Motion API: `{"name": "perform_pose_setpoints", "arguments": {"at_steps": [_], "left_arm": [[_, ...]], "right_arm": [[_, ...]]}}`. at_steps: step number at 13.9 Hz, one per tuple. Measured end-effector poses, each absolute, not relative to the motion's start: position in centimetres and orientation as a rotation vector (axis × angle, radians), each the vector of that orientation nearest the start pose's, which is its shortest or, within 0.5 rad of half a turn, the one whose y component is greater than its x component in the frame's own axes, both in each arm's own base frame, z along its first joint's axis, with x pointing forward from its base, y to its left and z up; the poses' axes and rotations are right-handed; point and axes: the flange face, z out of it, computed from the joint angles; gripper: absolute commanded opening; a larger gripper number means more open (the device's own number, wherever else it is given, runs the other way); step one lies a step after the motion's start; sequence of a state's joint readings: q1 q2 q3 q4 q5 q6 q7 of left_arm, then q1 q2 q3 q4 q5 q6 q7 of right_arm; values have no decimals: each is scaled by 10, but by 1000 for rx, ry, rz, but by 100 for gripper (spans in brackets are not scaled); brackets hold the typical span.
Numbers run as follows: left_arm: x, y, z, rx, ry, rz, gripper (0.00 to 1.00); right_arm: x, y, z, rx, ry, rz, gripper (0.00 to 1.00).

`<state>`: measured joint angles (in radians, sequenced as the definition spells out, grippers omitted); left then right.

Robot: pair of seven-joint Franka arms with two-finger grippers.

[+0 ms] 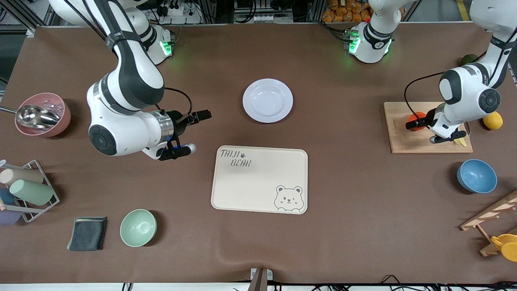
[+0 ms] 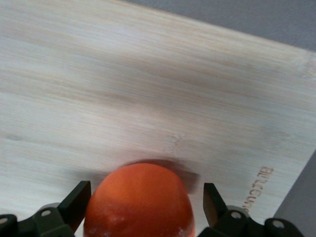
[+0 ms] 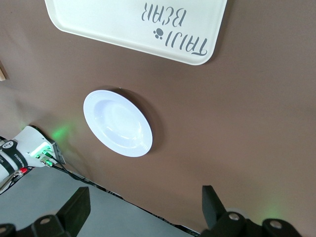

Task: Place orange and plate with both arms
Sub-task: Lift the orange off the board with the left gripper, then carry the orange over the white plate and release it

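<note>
On the wooden board toward the left arm's end of the counter sat the orange, the left hand spread around it with a finger on either side, not gripping. The plate lay mid-counter, farther from the front camera than the bear tray. The right hand hovered released over bare counter beside them.
</note>
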<state>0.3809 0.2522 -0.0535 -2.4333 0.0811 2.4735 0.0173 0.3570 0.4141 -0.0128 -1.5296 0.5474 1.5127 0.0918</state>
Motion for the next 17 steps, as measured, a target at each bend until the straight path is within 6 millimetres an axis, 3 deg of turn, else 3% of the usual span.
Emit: {"name": "perform_pose_setpoints", "arguments": {"at_steps": [1,2,6,7,9,11,13,15,17], "left_arm": [[440,151,187,-3107,-386,335,17],[440,153,188,-3107,-391,332,0],[462,155,205,-3107,-374,269,0],[477,150,218,-3110,-344,274,0],[519,120,259,-3115,-285,305,0],[561,64,308,-3111,-310,251,0],[586,-11,345,-3113,-376,156,0],[589,-86,364,-3111,-432,110,0],[578,-158,375,-3087,-523,113,0]], "right_arm": [[574,269,407,-2606,-212,717,100],[575,269,407,-2606,-211,716,100],[575,269,407,-2608,-208,707,100],[575,268,407,-2608,-208,706,100],[576,268,408,-2608,-208,706,100],[576,268,408,-2608,-206,705,100],[576,267,408,-2609,-205,704,100],[576,267,408,-2609,-203,704,100],[576,266,408,-2609,-201,704,100]]}}
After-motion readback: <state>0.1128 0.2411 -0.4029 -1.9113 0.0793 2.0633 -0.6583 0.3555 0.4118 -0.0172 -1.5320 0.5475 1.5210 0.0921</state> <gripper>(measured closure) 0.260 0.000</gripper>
